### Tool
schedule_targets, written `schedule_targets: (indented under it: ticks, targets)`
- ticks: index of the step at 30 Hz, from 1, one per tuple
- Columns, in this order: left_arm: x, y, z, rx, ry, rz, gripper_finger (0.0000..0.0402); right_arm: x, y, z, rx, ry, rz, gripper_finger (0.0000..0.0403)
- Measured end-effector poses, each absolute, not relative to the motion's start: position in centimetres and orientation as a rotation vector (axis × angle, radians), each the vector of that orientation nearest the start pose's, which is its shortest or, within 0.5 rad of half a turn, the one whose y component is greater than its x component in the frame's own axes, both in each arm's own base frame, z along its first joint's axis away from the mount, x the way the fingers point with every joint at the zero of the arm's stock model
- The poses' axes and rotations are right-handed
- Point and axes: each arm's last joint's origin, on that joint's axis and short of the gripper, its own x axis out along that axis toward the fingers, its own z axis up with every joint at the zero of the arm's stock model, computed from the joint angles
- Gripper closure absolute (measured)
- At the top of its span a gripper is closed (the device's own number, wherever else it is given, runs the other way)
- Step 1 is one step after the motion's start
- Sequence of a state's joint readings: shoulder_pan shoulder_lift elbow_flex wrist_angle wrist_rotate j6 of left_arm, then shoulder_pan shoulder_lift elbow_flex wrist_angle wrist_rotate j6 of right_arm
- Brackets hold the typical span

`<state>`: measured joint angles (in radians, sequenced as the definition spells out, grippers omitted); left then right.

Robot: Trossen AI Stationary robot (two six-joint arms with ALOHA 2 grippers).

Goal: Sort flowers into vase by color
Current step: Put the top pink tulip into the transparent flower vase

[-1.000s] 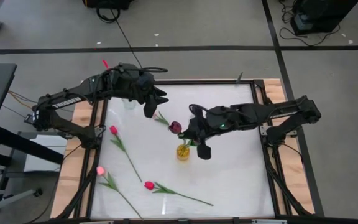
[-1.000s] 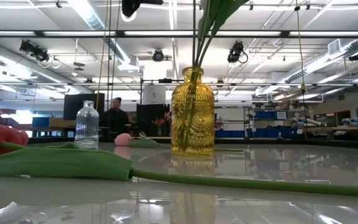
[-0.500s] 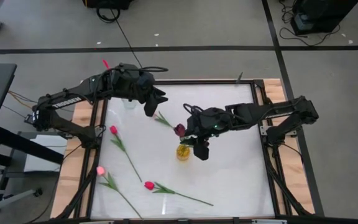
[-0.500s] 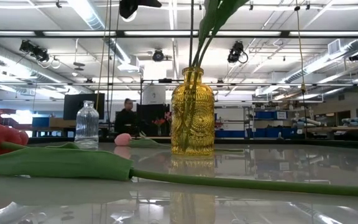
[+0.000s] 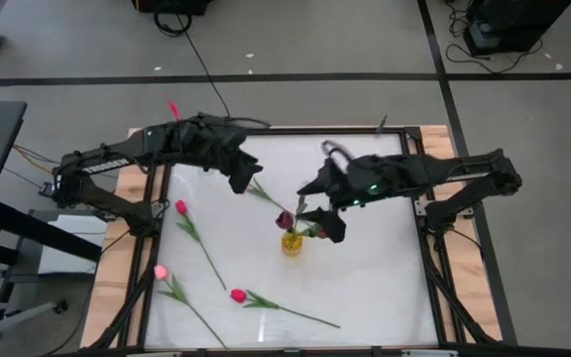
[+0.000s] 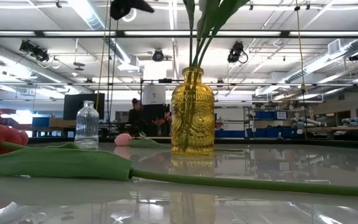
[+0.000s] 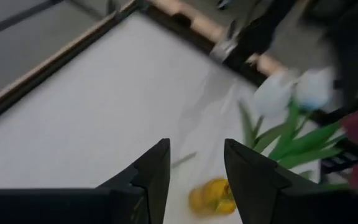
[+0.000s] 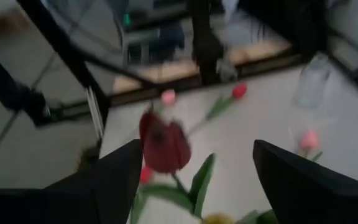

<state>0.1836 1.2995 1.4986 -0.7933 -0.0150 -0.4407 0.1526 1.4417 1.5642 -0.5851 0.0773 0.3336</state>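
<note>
While right gripper (image 5: 315, 212) hangs fingers spread, released, dark purple tulip (image 5: 284, 219) stands just beside it in embossed yellow glass vase (image 6: 192, 112). Left gripper (image 5: 242, 178) hovers parted, empty. Pink and red tulips (image 5: 179, 207) lie flat on glossy white table (image 5: 375, 268).

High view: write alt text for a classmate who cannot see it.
From above, the right end effector, open, hangs beside a yellow vase holding dark purple tulips near the middle of a white table. The left end effector hovers near the table's far left side. Three loose tulips, pink and red, lie at front left.
</note>
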Motion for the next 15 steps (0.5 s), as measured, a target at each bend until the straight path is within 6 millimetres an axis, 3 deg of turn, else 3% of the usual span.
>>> schedule_targets:
  ticks: [8, 15]
  targets:
    - [23.1, 1.2, 39.6, -0.556, 0.735, 0.533, 0.0246, 26.1, 3.4, 45.7, 0.382, 0.21, -0.15, 0.01]
    - [22.1, -3.6, 37.9, -0.691, 0.794, 0.737, 0.0246, 23.7, 2.9, 47.2, 0.492, 0.142, -0.174, 0.0105]
